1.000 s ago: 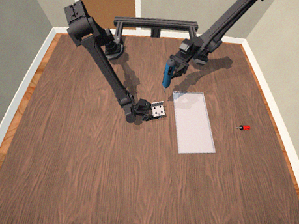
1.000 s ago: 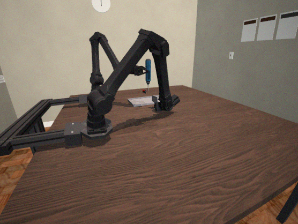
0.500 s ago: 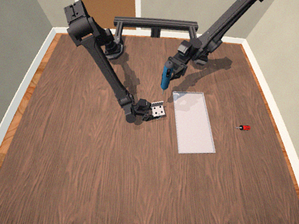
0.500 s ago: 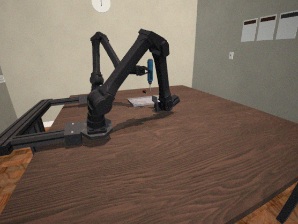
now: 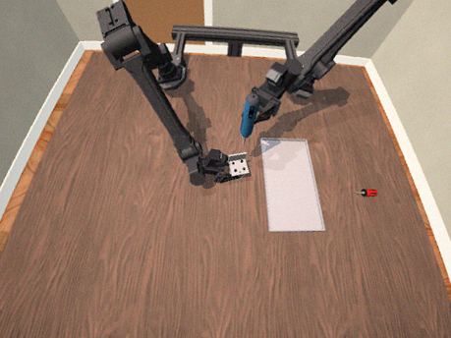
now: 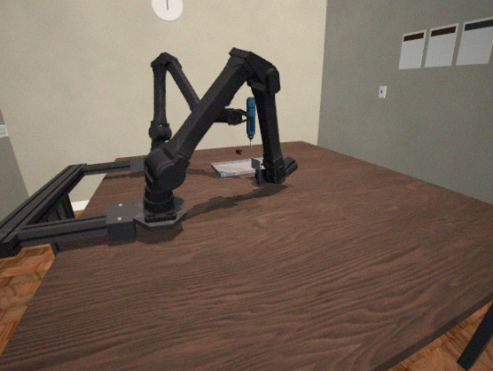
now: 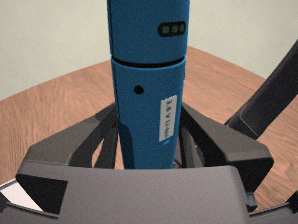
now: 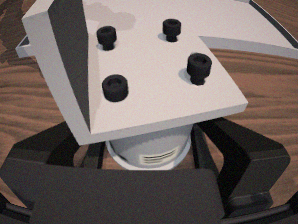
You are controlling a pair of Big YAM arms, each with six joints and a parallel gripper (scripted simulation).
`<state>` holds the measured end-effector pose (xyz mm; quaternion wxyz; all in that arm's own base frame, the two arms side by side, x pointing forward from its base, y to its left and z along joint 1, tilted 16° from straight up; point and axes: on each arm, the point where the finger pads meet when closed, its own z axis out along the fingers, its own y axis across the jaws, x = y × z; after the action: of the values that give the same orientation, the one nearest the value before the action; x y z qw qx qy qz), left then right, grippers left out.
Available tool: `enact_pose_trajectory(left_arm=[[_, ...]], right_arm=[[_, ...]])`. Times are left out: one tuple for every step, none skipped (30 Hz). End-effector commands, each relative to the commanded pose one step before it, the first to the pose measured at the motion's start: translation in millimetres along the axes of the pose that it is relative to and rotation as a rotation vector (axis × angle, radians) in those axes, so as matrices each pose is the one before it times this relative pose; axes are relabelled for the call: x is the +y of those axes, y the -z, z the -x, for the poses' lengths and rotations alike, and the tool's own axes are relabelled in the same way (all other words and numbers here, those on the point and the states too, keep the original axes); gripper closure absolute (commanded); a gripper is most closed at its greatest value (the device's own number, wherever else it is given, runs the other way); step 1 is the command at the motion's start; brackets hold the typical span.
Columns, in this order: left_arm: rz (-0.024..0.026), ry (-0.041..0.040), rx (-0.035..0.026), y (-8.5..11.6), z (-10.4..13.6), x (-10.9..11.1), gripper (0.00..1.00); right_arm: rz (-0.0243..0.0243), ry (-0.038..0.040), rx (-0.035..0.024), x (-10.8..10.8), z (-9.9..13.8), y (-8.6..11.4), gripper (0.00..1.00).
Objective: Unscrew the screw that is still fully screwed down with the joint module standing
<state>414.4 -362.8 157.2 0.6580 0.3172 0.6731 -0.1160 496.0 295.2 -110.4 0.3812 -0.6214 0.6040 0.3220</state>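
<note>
The joint module stands on the table with its white bracket (image 8: 147, 76) on top. Several black screws (image 8: 115, 87) stick up from the bracket; I cannot tell which sits lowest. My right gripper (image 5: 223, 171) is shut on the module's pale body (image 8: 149, 152) below the bracket. My left gripper (image 5: 257, 108) is shut on the blue electric screwdriver (image 5: 249, 114), which it holds upright, tip down. The screwdriver also shows in the left wrist view (image 7: 148, 76). Its tip hangs in the air above the bracket's far edge (image 6: 251, 148), clear of the screws.
A flat pale tray (image 5: 291, 185) lies just beside the module. A small red-handled screwdriver (image 5: 368, 192) lies further out, past the tray. A black frame (image 5: 235, 37) stands at the table's back edge.
</note>
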Motion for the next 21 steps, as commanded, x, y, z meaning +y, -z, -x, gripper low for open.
enact_pose_trajectory(left_arm=[[0.02101,0.00123,-0.08000,-26.69,36.64,8.66,0.58],[0.00204,0.00205,-0.01463,1.24,8.18,1.27,0.58],[0.00284,0.00262,-0.01835,1.57,10.25,1.76,0.58],[-0.00125,0.00011,-0.00102,0.08,0.38,-0.78,0.58],[0.00000,0.00000,0.00000,0.00,0.00,0.00,0.58],[0.00000,0.00000,0.00000,0.00,0.00,0.00,0.58],[-0.00357,-0.00308,0.02037,-2.56,-10.74,-1.95,0.58],[-0.00279,-0.00267,0.01801,-2.40,-9.32,-1.45,0.58],[0.00091,-0.00034,0.00204,-1.33,-0.71,0.67,0.58],[0.00042,-0.00007,-0.00032,-1.27,-0.04,0.20,0.58],[-0.00010,0.00031,-0.00362,-1.09,1.27,-0.26,0.58],[0.00186,0.00172,-0.01364,-0.12,7.48,1.12,0.58],[0.00094,0.00107,-0.00891,-0.58,4.61,0.49,0.58],[-0.00016,-0.00014,-0.00015,-1.47,-1.05,-0.42,0.58],[-0.00240,-0.00201,0.01342,-2.15,-7.33,-1.36,0.58],[-0.00087,-0.00148,0.01014,-1.81,-4.83,-0.25,0.58],[0.00033,-0.00057,0.00368,-1.32,-1.11,0.50,0.58],[0.00015,-0.00007,-0.00044,-1.25,0.02,0.04,0.58],[0.00370,0.00348,-0.02588,1.78,12.77,1.73,0.58],[0.00157,0.00222,-0.01633,1.28,8.86,0.87,0.58],[-0.00114,0.00006,-0.00066,0.07,0.28,-0.70,0.58]], right_arm=[[-0.01417,0.02325,-0.00949,-11.37,8.95,-0.31,0.41],[0.00000,0.00000,0.00000,0.00,0.00,0.00,0.41],[0.00000,0.00000,0.00000,0.00,0.00,0.00,0.41],[0.00000,0.00000,0.00000,0.00,0.00,0.00,0.41],[0.00000,0.00000,0.00000,0.00,0.00,0.00,0.41],[0.00000,0.00000,0.00000,0.00,0.00,0.00,0.41],[0.00000,0.00000,0.00000,0.00,0.00,0.00,0.41],[0.00000,0.00000,0.00000,0.00,0.00,0.00,0.41],[0.00000,0.00000,0.00000,0.00,0.00,0.00,0.41],[0.00000,0.00000,0.00000,0.00,0.00,0.00,0.41],[0.00000,0.00000,0.00000,0.00,0.00,0.00,0.41],[0.00000,0.00000,0.00000,0.00,0.00,0.00,0.41],[0.00000,0.00000,0.00000,0.00,0.00,0.00,0.41],[0.00000,0.00000,0.00000,0.00,0.00,0.00,0.41],[0.00000,0.00000,0.00000,0.00,0.00,0.00,0.41],[0.00000,0.00000,0.00000,0.00,0.00,0.00,0.41],[0.00000,0.00000,0.00000,0.00,0.00,0.00,0.41],[0.00000,0.00000,0.00000,0.00,0.00,0.00,0.41],[0.00000,0.00000,0.00000,0.00,0.00,0.00,0.41],[0.00000,0.00000,0.00000,0.00,0.00,0.00,0.41],[0.00000,0.00000,0.00000,0.00,0.00,0.00,0.41]])
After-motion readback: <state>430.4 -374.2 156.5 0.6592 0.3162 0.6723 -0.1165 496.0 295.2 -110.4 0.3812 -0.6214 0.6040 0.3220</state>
